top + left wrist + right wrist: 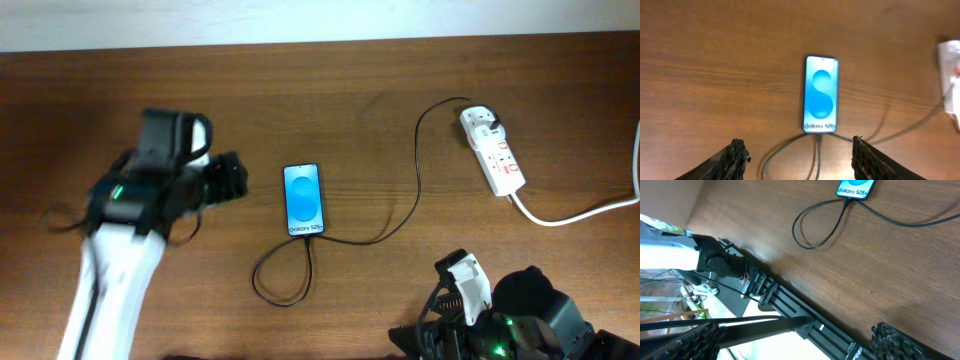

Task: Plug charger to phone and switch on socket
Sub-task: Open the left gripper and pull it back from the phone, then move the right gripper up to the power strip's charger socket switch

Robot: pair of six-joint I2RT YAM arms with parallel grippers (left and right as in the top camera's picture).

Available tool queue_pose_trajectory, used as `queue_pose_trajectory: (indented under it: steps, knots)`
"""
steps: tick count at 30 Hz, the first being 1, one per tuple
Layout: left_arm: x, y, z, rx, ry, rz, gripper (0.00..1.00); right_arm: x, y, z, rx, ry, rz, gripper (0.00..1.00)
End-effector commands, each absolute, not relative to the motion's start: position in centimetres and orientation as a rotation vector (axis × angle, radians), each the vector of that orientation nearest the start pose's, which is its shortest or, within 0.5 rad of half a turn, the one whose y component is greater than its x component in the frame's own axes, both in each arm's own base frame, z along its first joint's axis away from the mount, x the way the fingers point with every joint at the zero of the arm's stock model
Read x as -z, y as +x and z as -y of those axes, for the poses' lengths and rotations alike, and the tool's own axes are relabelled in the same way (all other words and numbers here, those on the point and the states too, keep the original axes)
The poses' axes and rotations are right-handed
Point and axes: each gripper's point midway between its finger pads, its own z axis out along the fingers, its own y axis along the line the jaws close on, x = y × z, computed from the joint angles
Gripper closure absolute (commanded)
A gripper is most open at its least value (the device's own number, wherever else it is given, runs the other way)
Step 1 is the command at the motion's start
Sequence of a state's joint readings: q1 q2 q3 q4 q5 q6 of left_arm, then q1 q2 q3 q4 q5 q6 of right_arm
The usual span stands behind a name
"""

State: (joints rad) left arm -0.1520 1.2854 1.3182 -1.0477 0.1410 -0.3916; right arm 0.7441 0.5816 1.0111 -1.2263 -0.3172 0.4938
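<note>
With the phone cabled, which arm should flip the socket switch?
Right. The right fingers, open, are nearer the socket; the left fingers hover by the phone, farther away.

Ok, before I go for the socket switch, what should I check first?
1. Charger tip in phone: the cable meets the phone's lower edge and looks seated. Ok.
2. Plug head in socket: it sits on the end outlet. Ok.
3. Switch position: the red marks are too small to read. Cannot tell.
4. Left gripper open and empty. Ok.
5. Right gripper open and empty, away from the socket. Ok.
</note>
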Motion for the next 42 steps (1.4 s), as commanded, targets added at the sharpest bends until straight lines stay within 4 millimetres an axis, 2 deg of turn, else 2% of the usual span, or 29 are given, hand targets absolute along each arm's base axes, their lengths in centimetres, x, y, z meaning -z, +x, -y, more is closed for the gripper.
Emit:
queue_pose_trajectory:
  steps: [1, 4, 10, 11, 13, 15, 19, 21, 22, 27, 29, 33, 37, 38, 41, 42]
  knots:
    - [-27.1, 27.2, 6.2, 0.355, -0.181, -2.487, 0.29, -24.3, 8.6, -14.9, -0.912, -0.476, -2.491, 0.02]
    - [-29.1, 23.7, 4.8, 0.304, -0.195, -2.422, 0.28, -24.3, 8.6, -14.9, -0.912, -0.476, -2.491, 0.02]
    - [-31.4, 16.9, 2.9, 0.273, -0.206, -2.301, 0.24, -24.3, 8.6, -14.9, -0.912, -0.476, -2.491, 0.02]
    - [-31.5, 15.9, 2.7, 0.276, -0.205, -2.287, 0.2, -24.3, 8.6, -14.9, -0.912, -0.476, -2.491, 0.02]
    - [-31.5, 13.9, 2.4, 0.281, -0.203, -2.265, 0.01, -24.6, 8.8, -15.1, -0.92, -0.476, -2.474, 0.02]
    - [-30.9, 12.0, 2.2, 0.279, -0.204, -2.276, 0.01, -25.4, 9.6, -15.5, -0.928, -0.469, -2.417, 0.02]
    - [-29.6, 10.4, 1.9, 0.264, -0.211, -2.345, 0.01, -28.5, 11.2, -17.2, -1.024, -0.444, -2.264, 0.02]
    - [-28.8, 9.7, 1.8, 0.255, -0.215, -2.386, 0.01, -30.4, 12.6, -17.7, -1.035, -0.416, -2.162, 0.02]
    - [-28.5, 9.3, 1.7, 0.25, -0.217, -2.408, 0.01, -30.7, 13.2, -17.7, -1.023, -0.375, -2.151, 0.02]
    - [-27.2, 7.8, 1.5, 0.23, -0.226, -2.489, 0.01, -28.4, 17.3, -15.1, -0.762, -0.031, -2.284, 0.02]
    - [-27.2, 7.8, 1.5, 0.23, -0.225, -2.49, 0.01, -28.4, 18.5, -14.6, -0.677, 0.043, -2.322, 0.01]
    - [-27.2, 7.8, 1.5, 0.23, -0.226, -2.49, 0.01, -30.2, 20.5, -13.6, -0.515, 0.169, -2.359, 0.04]
    - [-27.2, 7.8, 1.5, 0.23, -0.225, -2.49, 0.01, -32.3, 22.0, -11.9, -0.383, 0.345, -2.388, 0.14]
    - [-27.2, 7.8, 1.5, 0.229, -0.226, -2.49, 0.01, -32.7, 22.5, -11.4, -0.361, 0.389, -2.398, 0.18]
    - [-27.2, 7.8, 1.5, 0.23, -0.225, -2.49, 0.01, -33.4, 23.8, -9.5, -0.317, 0.519, -2.419, 0.21]
    - [-27.2, 7.8, 1.5, 0.23, -0.225, -2.49, 0.01, -33.4, 24.6, -7.9, -0.299, 0.612, -2.428, 0.21]
